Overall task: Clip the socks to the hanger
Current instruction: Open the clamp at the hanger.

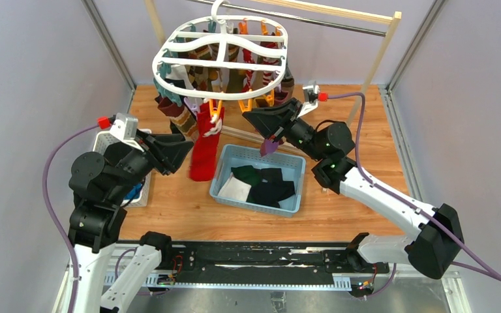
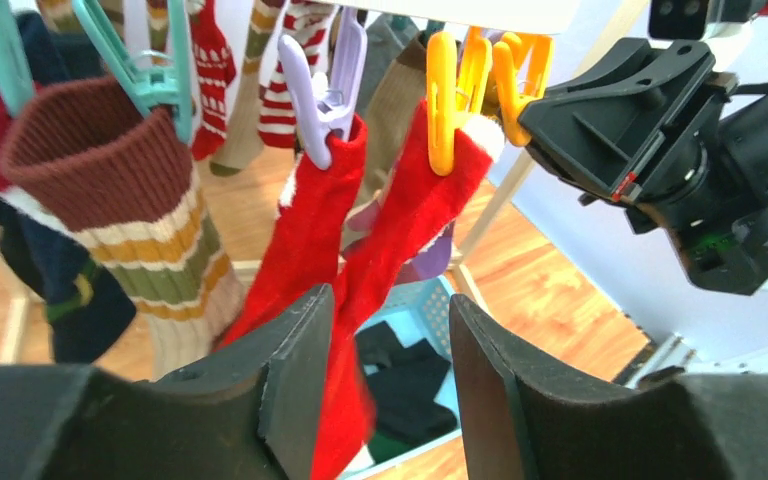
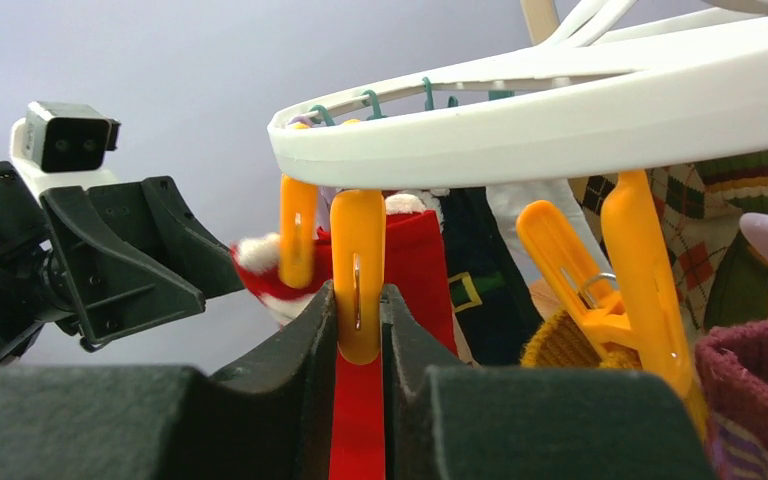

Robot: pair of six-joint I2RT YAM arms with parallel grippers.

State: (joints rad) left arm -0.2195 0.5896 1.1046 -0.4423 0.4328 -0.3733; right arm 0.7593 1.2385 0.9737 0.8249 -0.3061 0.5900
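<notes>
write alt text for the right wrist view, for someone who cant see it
The fingers of the right gripper pinch an orange peg hanging from the rim of the white hanger, with a red sock behind it. To the right hang a second orange peg and an argyle sock.

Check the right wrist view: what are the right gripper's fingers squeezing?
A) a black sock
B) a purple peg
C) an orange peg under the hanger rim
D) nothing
C: the right gripper has its fingers pressed against both sides of an orange peg hanging from the white hanger rim, with the red sock just behind it.
</notes>
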